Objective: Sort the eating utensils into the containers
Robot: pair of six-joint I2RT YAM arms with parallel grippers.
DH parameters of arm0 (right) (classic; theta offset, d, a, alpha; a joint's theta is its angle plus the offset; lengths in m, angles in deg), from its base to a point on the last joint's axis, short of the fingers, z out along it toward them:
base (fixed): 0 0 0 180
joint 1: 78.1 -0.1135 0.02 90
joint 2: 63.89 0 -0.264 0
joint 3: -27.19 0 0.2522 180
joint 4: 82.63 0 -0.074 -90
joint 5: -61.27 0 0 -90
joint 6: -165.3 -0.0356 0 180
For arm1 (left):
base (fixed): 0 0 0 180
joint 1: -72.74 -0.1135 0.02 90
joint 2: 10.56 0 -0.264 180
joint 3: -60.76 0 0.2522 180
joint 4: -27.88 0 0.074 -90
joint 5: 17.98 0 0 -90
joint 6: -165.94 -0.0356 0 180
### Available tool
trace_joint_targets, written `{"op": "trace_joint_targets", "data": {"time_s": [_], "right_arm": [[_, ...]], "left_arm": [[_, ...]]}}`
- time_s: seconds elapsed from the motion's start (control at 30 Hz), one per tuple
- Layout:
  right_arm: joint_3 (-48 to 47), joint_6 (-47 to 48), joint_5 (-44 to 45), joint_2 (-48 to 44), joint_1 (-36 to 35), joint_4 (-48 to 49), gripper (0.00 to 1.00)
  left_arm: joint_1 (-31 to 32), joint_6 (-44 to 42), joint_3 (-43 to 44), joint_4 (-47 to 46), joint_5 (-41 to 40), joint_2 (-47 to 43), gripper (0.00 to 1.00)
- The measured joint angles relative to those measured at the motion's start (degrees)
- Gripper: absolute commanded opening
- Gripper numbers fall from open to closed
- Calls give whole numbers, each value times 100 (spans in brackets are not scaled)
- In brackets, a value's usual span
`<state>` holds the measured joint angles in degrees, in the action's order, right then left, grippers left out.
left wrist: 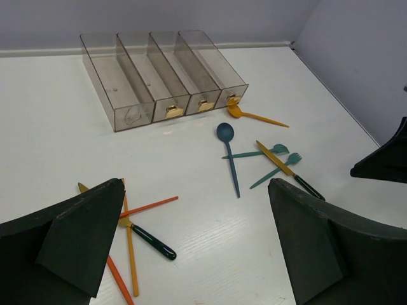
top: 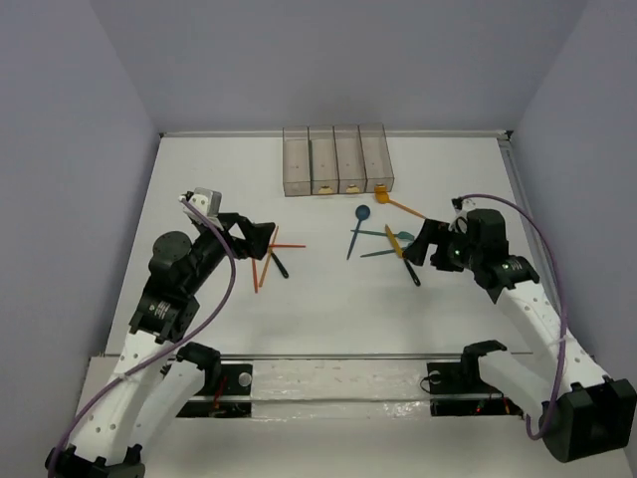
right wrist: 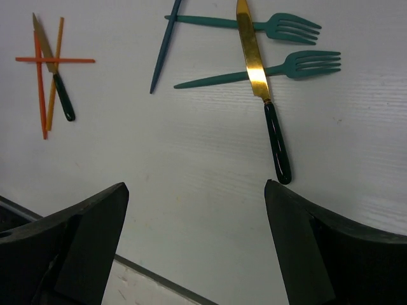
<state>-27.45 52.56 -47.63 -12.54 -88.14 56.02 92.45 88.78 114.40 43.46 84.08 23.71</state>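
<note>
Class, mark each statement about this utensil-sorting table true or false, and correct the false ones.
1. A gold-bladed knife with a dark green handle lies across both teal plastic forks. True.
2. The left tool is shut on a utensil. False: it stands open, holding nothing.
3. The orange round-headed plastic spoon lies on the white table near the clear smoky-grey four-bin container. True.
4. The dark blue round-headed spoon rests inside a bin. False: it lies on the table, outside the container.
</note>
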Motion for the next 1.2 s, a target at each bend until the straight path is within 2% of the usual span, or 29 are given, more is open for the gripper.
{"op": "trace_joint_targets", "data": {"time_s": [0.2,0.6,0.73,0.87,1.03,1.07,1.2], "right_arm": [[-2,-109,887,623,-861,-61,94],[-92,-166,2006,1486,-1049,-291,91],[-153,-164,2153,1904,-1178,-264,83],[-157,-162,2295,2275,-1185,-240,81],[-271,-142,2490,2844,-1185,-162,71],[-297,-129,2498,2986,-1185,-127,65],[-404,-76,2542,3338,-1196,-74,59]], "left_arm": [[107,-87,0,44,-63,-146,99],[157,-129,0,105,-90,-295,99],[157,-138,0,105,-90,-345,99],[195,-144,0,107,-90,-385,99],[238,-146,0,109,-92,-452,99],[245,-146,0,109,-92,-474,99],[247,-146,0,109,-111,-542,99]]}}
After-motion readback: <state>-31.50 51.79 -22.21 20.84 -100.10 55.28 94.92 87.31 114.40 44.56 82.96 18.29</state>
